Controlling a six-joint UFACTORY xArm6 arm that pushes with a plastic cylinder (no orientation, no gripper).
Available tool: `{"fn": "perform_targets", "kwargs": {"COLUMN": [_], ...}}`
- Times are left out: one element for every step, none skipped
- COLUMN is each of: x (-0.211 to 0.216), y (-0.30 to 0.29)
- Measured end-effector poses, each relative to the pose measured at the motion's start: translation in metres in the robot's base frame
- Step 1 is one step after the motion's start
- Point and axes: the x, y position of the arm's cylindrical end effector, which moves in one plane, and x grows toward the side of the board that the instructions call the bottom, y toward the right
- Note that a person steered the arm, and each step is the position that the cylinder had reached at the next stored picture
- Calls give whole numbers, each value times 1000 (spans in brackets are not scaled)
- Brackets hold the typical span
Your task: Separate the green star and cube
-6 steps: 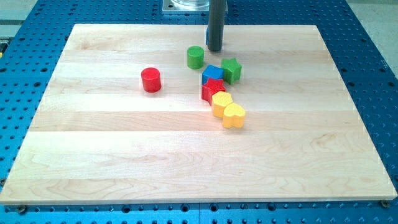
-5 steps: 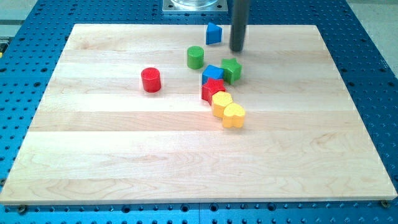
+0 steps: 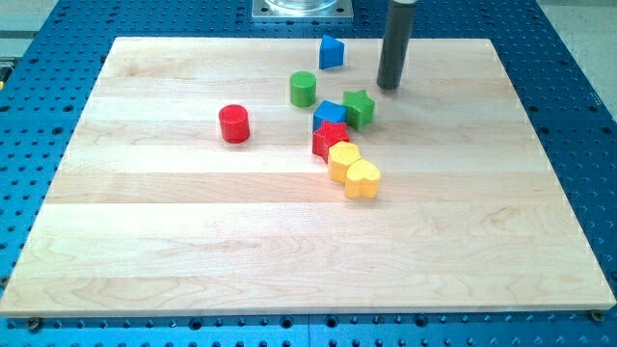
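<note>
On the table [image 3: 145, 251], from the view's left: a red cylinder [image 3: 233, 123], a green cylinder [image 3: 303, 88], then the blue cube [image 3: 329, 113] touching the green star [image 3: 359, 108]. The arm has no claw; my tip [image 3: 388, 86] stands just up-right of the star, apart from it.

A straight, smooth, round rod, dark grey with a faint sheen down its side, ends in my tip [image 3: 388, 87], cut flat and plain.
</note>
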Motion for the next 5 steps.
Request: {"fn": "perform_targets", "kwargs": {"x": [20, 54, 74, 98, 92], "y": [-9, -3, -47, -109, -146]}}
